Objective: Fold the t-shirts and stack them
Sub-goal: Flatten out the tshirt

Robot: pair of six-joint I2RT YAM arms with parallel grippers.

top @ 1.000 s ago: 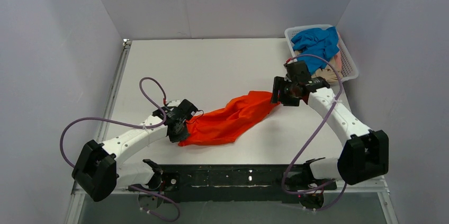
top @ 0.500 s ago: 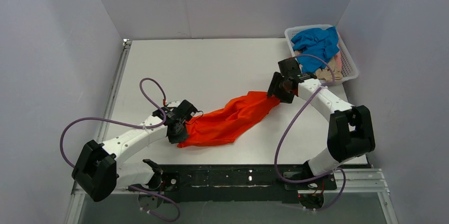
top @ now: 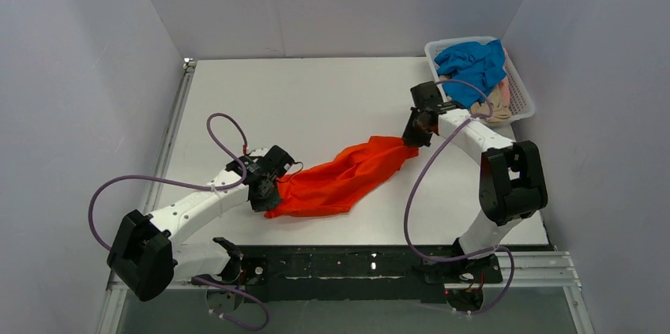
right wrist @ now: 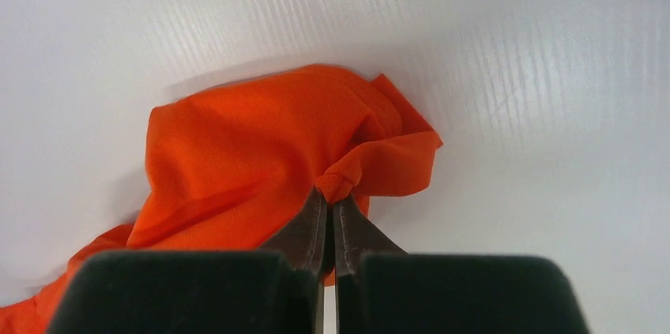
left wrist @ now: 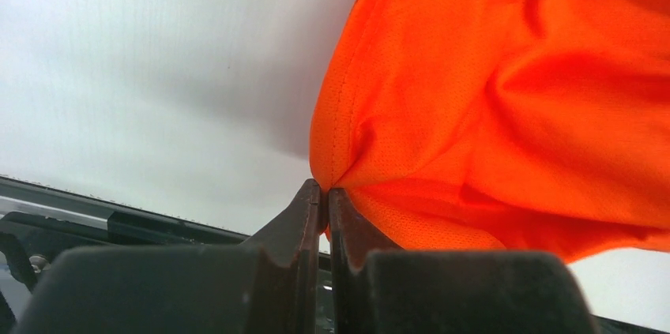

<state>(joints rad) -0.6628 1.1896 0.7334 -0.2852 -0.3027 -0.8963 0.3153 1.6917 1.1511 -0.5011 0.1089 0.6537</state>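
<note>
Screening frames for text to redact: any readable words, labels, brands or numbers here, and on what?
None can be read in any view.
orange-red t-shirt: plain cloth, no print or tag showing.
blue t-shirt: no print visible.
white basket: no label visible.

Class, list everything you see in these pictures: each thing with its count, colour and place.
orange-red cloth t-shirt: one, orange-red, stretched across the table between both grippers
bright blue cloth t-shirt: one, blue, heaped in the basket
pale beige-pink cloth t-shirt: one, beige-pink, at the basket's near side
white plastic mesh basket: one, white, table's far right corner
flat white table: one, white, beneath everything
left gripper: one, black, shut on the orange-red t-shirt's near-left end
right gripper: one, black, shut on its far-right end
</note>
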